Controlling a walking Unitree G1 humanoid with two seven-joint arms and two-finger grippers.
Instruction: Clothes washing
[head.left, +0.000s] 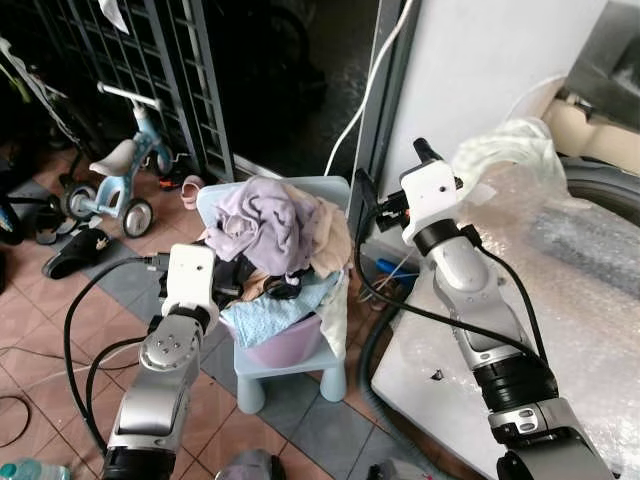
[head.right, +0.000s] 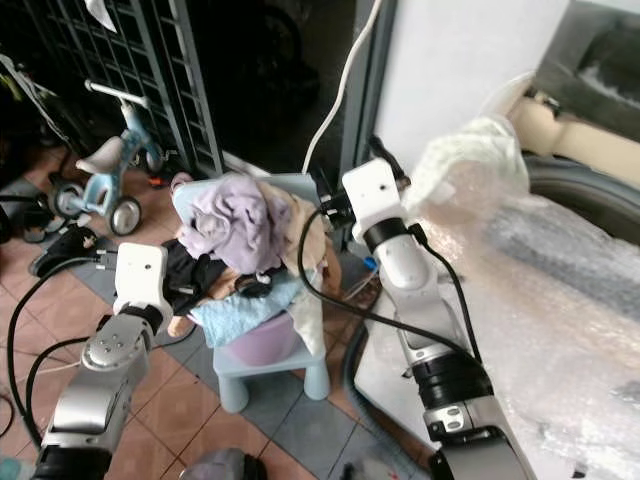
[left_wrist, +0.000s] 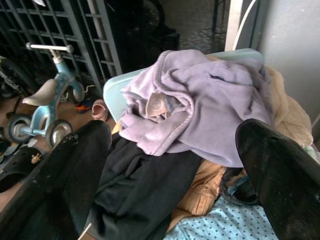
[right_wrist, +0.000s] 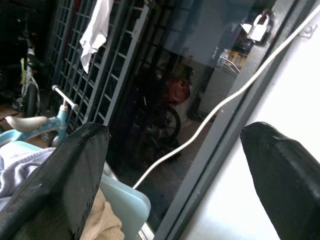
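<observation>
A: Where are the clothes?
B: Piled in the pink tub (head.left: 290, 345) on the small blue chair (head.left: 300, 375); the lilac top (left_wrist: 210, 110) is uppermost.
A: And the grippers?
B: The left gripper (left_wrist: 170, 175) is spread apart beside the pile, ready to grab; the right gripper (right_wrist: 175, 165) is apart too, raised to the right of the chair.

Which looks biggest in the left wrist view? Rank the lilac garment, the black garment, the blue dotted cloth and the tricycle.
1. lilac garment
2. black garment
3. tricycle and blue dotted cloth: too close to rank; the cloth is cut off by the frame, and the tricycle stands farther back.
</observation>
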